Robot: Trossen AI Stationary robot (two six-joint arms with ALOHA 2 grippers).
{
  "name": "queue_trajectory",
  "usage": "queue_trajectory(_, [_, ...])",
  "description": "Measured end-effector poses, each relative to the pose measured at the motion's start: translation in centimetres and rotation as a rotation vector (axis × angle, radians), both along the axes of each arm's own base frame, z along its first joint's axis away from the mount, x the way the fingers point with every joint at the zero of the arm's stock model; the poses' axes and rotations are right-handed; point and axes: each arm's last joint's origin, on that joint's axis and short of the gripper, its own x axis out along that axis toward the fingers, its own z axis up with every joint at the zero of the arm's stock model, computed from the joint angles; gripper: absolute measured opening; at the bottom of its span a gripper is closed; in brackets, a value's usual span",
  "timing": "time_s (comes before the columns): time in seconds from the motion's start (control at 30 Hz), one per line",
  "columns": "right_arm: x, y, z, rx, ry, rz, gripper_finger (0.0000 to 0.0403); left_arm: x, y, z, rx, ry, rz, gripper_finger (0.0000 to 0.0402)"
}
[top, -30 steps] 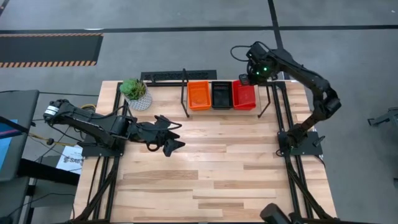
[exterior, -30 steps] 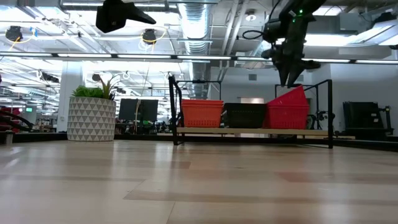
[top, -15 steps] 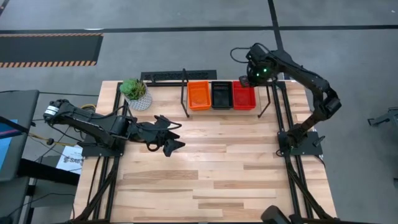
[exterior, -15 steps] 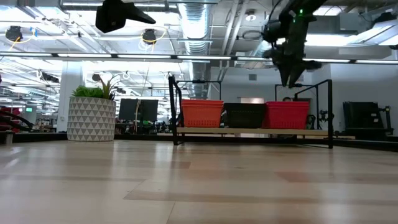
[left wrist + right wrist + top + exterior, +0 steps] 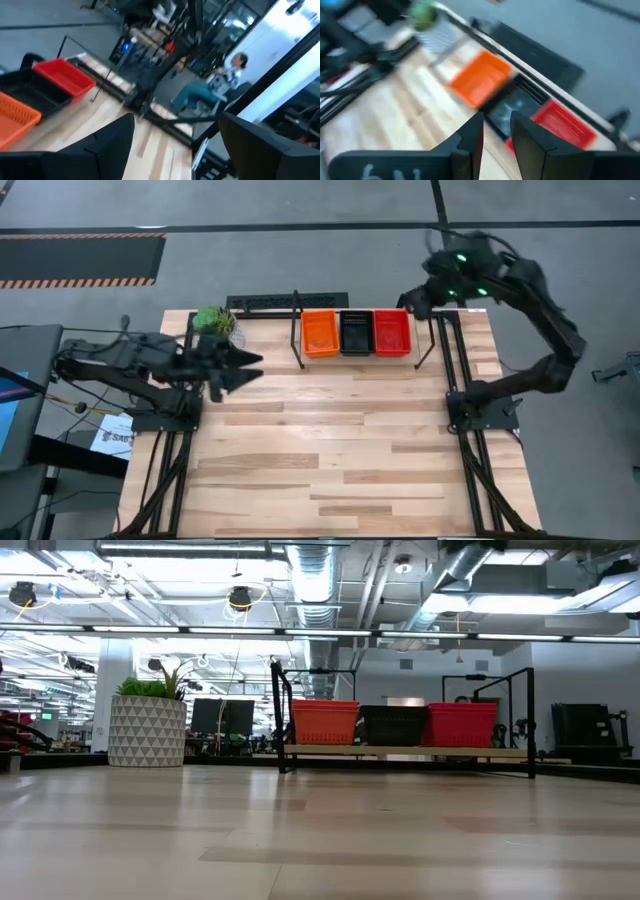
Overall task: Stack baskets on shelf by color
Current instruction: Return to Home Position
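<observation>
The fingers of the right gripper (image 5: 496, 122) were set to a narrow gap and those of the left gripper (image 5: 176, 122) spread wide, both empty, presumably because nothing was left to carry. The orange, black and red baskets (image 5: 392, 331) were ranged side by side on the shelf (image 5: 400, 752). The red lay nearest the right gripper, high behind the shelf's right end, and all lay apart from the left gripper, held over the bench (image 5: 330, 450) by the plant pot (image 5: 147, 730).

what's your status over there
Left claw open near plant pot; right claw mostly shut, empty, by shelf's right end. Orange, black, red baskets on shelf, side by side. Nothing blocking.
</observation>
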Motion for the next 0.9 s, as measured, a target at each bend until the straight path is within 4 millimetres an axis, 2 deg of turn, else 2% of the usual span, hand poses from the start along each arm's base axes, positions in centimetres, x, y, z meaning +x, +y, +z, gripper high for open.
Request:
queue_trajectory(0.1, [-1.4, 2.8, 1.2, -0.040, -0.055, 0.089, 0.0118, -1.5, 0.4, 0.5, -0.002, -0.028, 0.009, 0.0279])
queue_trajectory(0.23, [-2.9, 5.4, 1.7, -0.042, -0.127, 0.157, 0.0118, -2.6, 0.7, 1.0, 0.022, -0.066, 0.061, 0.0279])
queue_trajectory(0.3, [-2.8, 6.4, 1.6, -0.080, -0.187, 0.229, 0.0118, -2.6, 0.7, 0.7, 0.132, -0.058, 0.074, 0.0279])
queue_trajectory(0.4, [-1.9, 7.4, 0.5, -0.090, -0.327, 0.299, 0.0118, -2.8, 0.8, -0.8, 0.170, -0.056, 0.091, 0.0279])
queue_trajectory(0.47, [-1.5, 8.0, -1.3, -0.092, -0.377, 0.336, 0.0118, -2.9, 0.9, -2.3, 0.175, -0.078, 0.099, 0.0279])
queue_trajectory(0.57, [-1.8, 8.7, -4.5, -0.066, -0.464, 0.333, 0.0118, -3.0, 0.9, -6.1, 0.146, -0.104, 0.096, 0.0279])
queue_trajectory(0.73, [-1.6, 9.5, -11.3, 0.010, -0.604, 0.343, 0.0118, -3.5, 0.9, -12.7, 0.050, -0.143, 0.049, 0.0279])
queue_trajectory(0.9, [-1.8, 10.4, -17.3, 0.056, -0.761, 0.362, 0.0118, -4.4, 0.7, -17.2, 0.013, -0.201, 0.017, 0.0279])
